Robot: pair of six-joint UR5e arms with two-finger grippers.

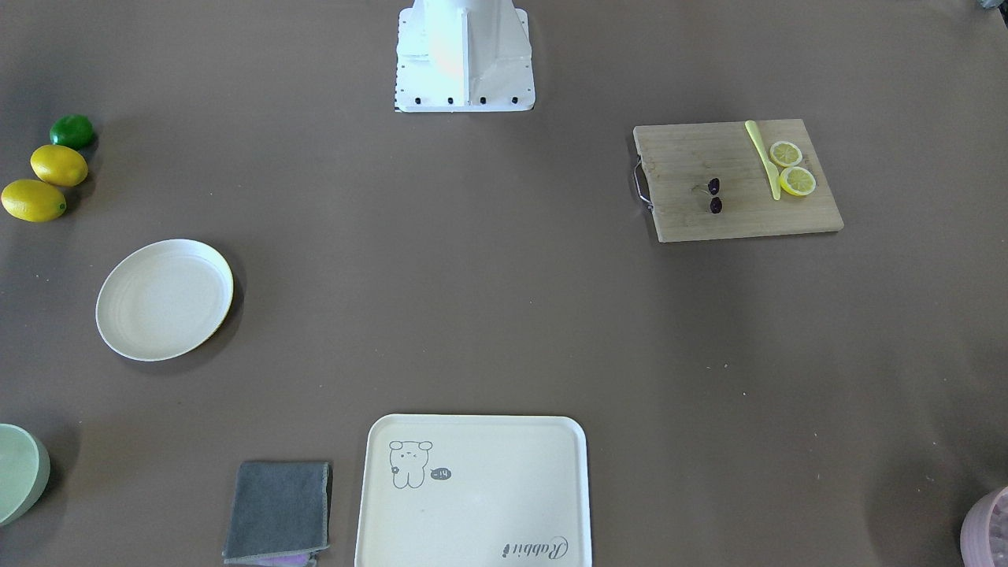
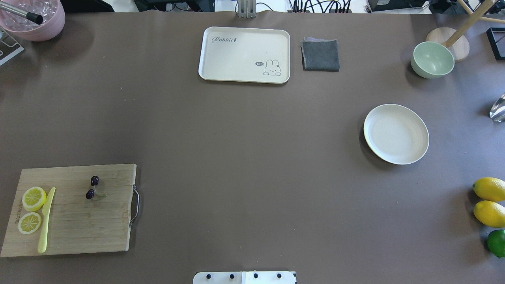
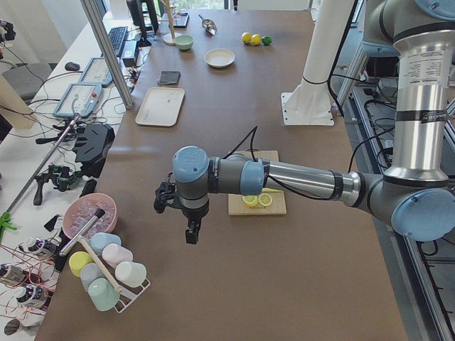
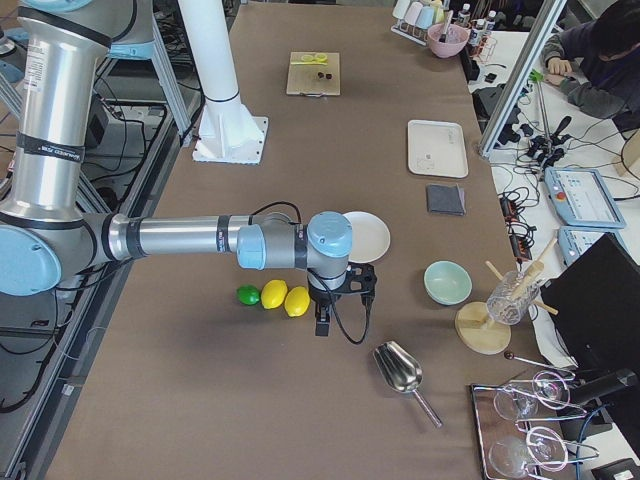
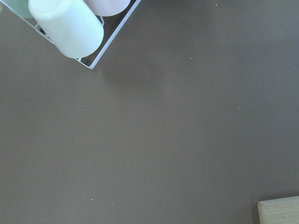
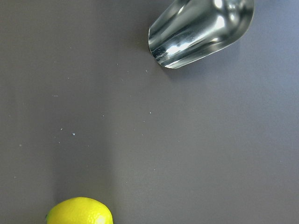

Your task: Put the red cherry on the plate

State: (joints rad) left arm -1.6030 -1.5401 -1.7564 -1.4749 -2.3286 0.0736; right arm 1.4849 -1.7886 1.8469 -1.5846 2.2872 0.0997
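Note:
The red cherry (image 1: 714, 195) (image 2: 92, 187), two tiny dark fruits on a thin green stem, lies on a wooden cutting board (image 1: 685, 213) (image 2: 98, 225). Far across the table rests the round cream plate (image 1: 164, 299) (image 2: 395, 134), with nothing on it. My left gripper (image 3: 192, 231) hangs over bare table beyond the board's outer end, near a cup rack. At the opposite end, my right gripper (image 4: 322, 325) hangs beside the lemons, just past the plate (image 4: 365, 236). Both grippers show only in the side views, so I cannot tell whether either is open or shut.
Two lemon slices (image 2: 32, 209) and a yellow knife (image 2: 46, 221) share the board. Two lemons (image 2: 489, 201) and a lime (image 2: 497, 242) lie near the plate, with a green bowl (image 2: 432, 60) and a metal scoop (image 4: 400, 370) beyond. A rabbit tray (image 2: 244, 54) and grey cloth (image 2: 320, 55) sit at the far edge.

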